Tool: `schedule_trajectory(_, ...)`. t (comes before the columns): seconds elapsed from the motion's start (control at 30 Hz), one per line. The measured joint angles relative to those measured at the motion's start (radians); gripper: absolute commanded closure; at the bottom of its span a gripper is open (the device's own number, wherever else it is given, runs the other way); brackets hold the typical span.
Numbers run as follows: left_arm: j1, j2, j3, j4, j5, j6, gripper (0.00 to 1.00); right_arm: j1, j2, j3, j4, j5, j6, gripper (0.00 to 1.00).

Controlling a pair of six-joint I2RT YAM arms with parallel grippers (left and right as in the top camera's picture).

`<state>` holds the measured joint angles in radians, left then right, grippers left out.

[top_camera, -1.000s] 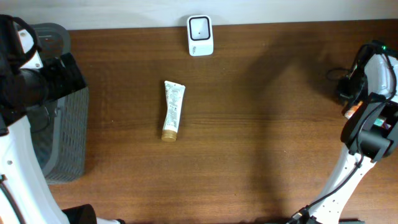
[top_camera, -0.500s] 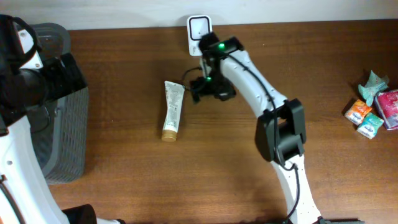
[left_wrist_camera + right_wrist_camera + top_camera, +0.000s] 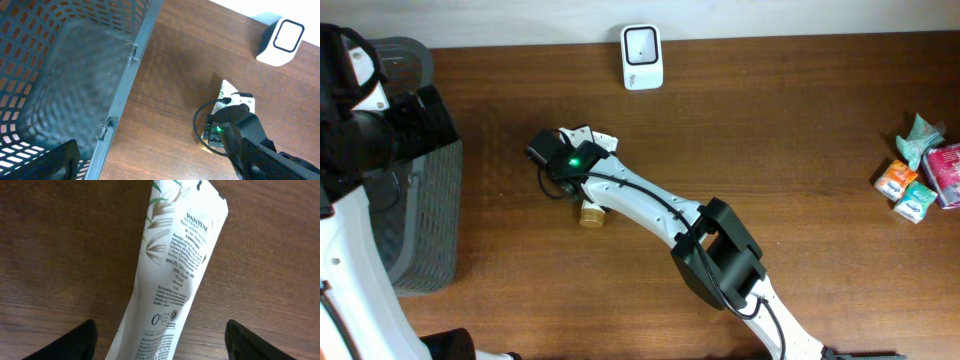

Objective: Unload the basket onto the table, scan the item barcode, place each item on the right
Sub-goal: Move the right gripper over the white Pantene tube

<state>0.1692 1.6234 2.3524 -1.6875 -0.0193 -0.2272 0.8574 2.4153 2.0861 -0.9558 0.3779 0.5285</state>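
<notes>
Overhead view: the R arm (image 3: 640, 203) reaches in from 5 o'clk across the wooden table (image 3: 800, 120) to the white tube (image 3: 598, 138). The tube lies left of centre, crimped end toward 12 o'clk, gold cap (image 3: 591, 214) toward 6. The arm's wrist, w/ a green light lit, covers the tube's middle, so only its two ends show from above.

R wrist cam: the R gripper (image 3: 160, 341) straddles the tube. Its fingers (image 3: 75, 341) are well apart, one on each side, w/ bare wood showing btwn each finger and the tube, and nothing is clamped. The tube's printed side faces up. "PANTENE" is legible; the rest is too small to read.

The scanner (image 3: 642, 57), white w/ a dark window, stands at the table's 12 o'clk edge. It is at approx 1 o'clk from the tube and well apart from it.

A grey mesh basket (image 3: 430, 220) sits at the 9 o'clk edge. The L gripper (image 3: 420, 122) hangs over it, jaws wide apart, holding nothing. The L wrist cam looks down into the basket, w/ the tube toward its 3-4 o'clk and the scanner toward its 2 o'clk.

A few small colourful packets (image 3: 918, 175) cluster at the 3 o'clk edge, far from both arms.
</notes>
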Motion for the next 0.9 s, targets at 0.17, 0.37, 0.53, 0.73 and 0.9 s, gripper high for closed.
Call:
schedule_trajectory(0.17,0.000,0.000,0.000,0.000,0.000,0.000,0.01,0.000,0.003,-0.018,-0.049,0.098,0.003,0.63)
schedule_trajectory(0.37,0.000,0.000,0.000,0.000,0.000,0.000,0.01,-0.031,0.003,-0.047,-0.047,0.125,-0.081,0.54)
schedule_trajectory(0.53,0.000,0.000,0.000,0.000,0.000,0.000,0.01,-0.031,0.007,-0.085,-0.021,0.080,-0.119,0.70)
schedule_trajectory(0.73,0.000,0.000,0.000,0.000,0.000,0.000,0.01,-0.098,0.008,-0.086,-0.268,0.142,-0.102,0.69)
schedule_trajectory(0.9,0.000,0.000,0.000,0.000,0.000,0.000,0.01,-0.204,0.012,0.008,-0.509,0.134,-0.010,0.37)
